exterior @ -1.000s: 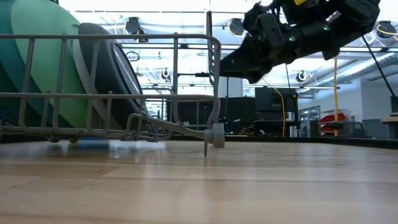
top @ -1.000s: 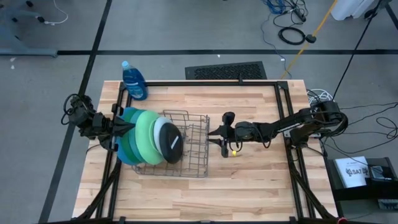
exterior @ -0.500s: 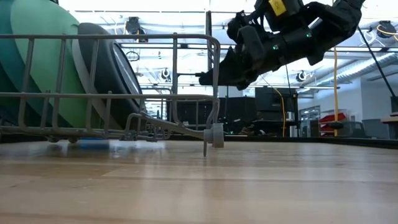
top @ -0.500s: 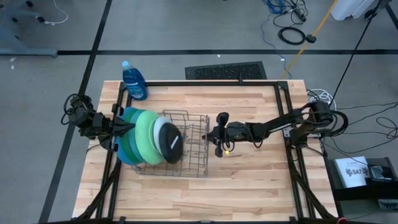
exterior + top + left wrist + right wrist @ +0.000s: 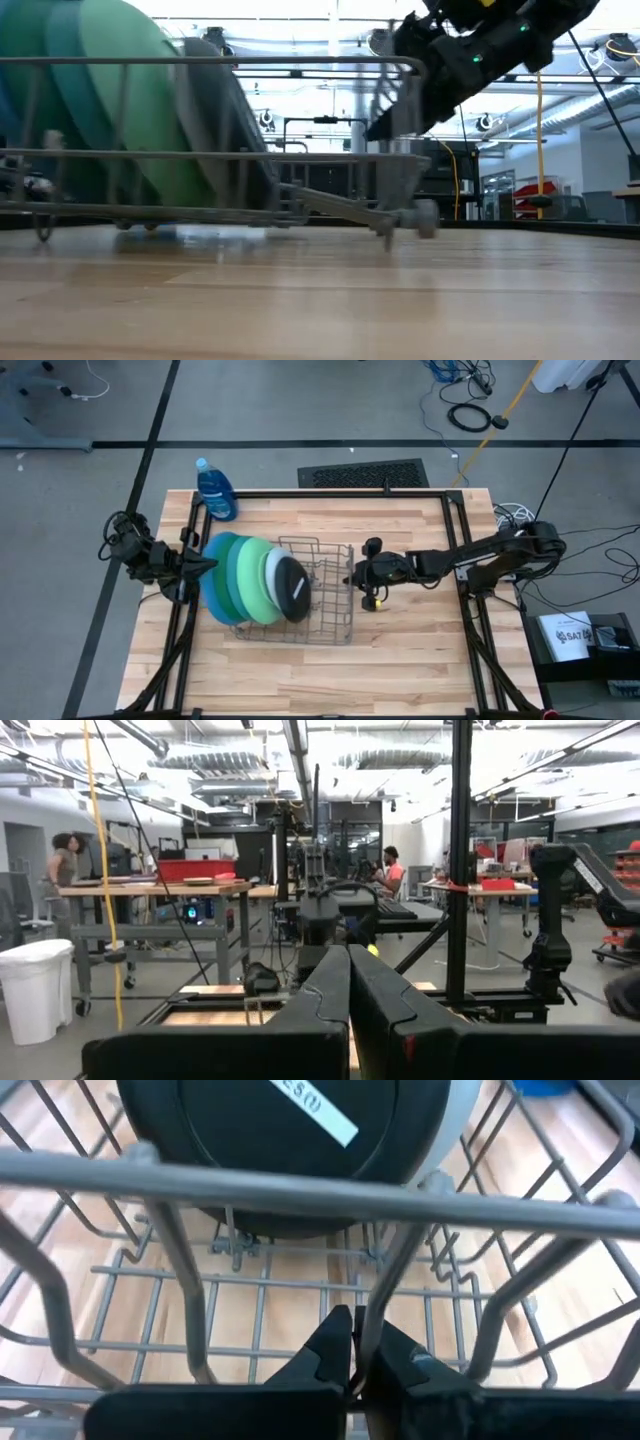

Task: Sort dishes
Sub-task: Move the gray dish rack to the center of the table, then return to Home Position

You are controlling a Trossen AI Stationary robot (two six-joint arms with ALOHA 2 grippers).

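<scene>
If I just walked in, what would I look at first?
Probably the row of round plates standing on edge in the grey wire rack in the middle of the wooden table, from big blue down to small black. Next, the right gripper, shut on the rack's right end wall. A blue soap bottle stands at the table's far left corner.

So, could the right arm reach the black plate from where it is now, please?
Probably not directly: the right pincer is shut on a rack wire, and the rack's end wall stands between it and the black plate.
</scene>
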